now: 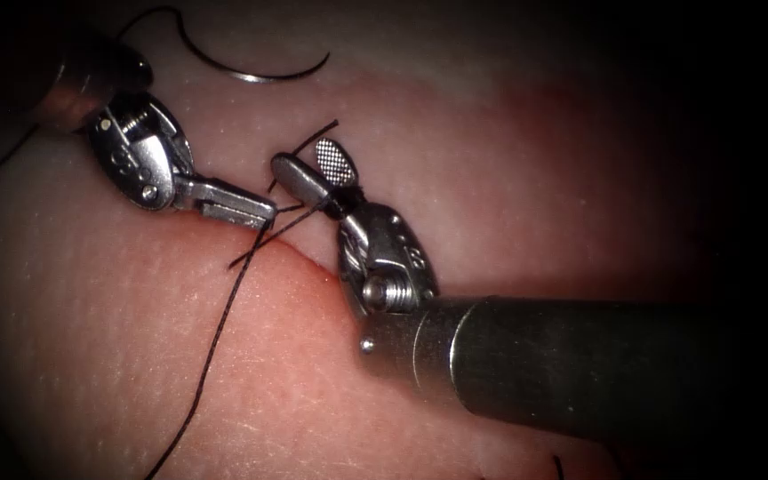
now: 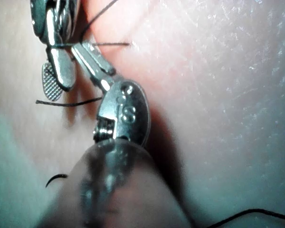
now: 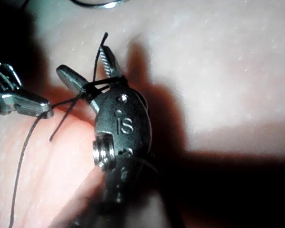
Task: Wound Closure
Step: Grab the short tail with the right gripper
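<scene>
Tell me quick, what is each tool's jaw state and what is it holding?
Left tool: shut on the thread.
Right tool: open, thread wound around its jaws' base, gripping nothing.
Needle: lies free on the tissue.

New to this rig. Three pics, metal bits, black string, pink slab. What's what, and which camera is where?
It's a two-armed surgical practice robot stitching pork belly, the tissue. The endoscope view looks down from above; each wrist view rides on one arm. The left hand has its jaws shut on the thread at the cut. The right hand has its jaws open, with thread wrapped round their base. The curved needle lies loose on the tissue, beyond both hands, held by neither.
</scene>
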`<state>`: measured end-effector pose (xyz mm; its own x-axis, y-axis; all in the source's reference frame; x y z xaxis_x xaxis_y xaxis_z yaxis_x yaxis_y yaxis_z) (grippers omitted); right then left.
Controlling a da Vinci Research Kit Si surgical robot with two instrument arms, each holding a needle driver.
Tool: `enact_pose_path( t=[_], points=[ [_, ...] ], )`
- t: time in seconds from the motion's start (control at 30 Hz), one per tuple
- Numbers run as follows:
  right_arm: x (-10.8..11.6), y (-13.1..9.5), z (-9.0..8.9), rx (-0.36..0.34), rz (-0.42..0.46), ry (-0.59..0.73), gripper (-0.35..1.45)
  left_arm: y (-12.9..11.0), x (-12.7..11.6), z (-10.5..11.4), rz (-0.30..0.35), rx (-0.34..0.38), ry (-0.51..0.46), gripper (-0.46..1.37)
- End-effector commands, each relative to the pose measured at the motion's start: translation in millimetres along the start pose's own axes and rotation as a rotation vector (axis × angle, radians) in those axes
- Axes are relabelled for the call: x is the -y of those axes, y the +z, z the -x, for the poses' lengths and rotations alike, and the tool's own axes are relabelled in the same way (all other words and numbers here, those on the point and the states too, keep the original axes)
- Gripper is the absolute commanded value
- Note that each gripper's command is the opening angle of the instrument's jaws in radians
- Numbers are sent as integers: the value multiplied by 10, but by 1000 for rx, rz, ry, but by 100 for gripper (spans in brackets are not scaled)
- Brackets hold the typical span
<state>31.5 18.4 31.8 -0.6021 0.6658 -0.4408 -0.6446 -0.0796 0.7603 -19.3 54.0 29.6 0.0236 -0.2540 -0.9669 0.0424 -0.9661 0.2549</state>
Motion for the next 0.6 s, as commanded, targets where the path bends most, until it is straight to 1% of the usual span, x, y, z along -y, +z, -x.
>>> enact_pose_path(
  t=[0.03,0.2,0.33,0.6],
  points=[
    [0,0,0,-1,0,8,102,0,0,0,8,0,0,-35],
    [-5,7,-1,-2,6,29,102,0,3,3,8,0,0,-35],
    [-9,10,-2,-5,4,57,96,0,4,5,8,0,-6,-35],
    [-17,16,-6,-4,8,72,91,1,5,7,9,-2,-4,-35]
  ],
)
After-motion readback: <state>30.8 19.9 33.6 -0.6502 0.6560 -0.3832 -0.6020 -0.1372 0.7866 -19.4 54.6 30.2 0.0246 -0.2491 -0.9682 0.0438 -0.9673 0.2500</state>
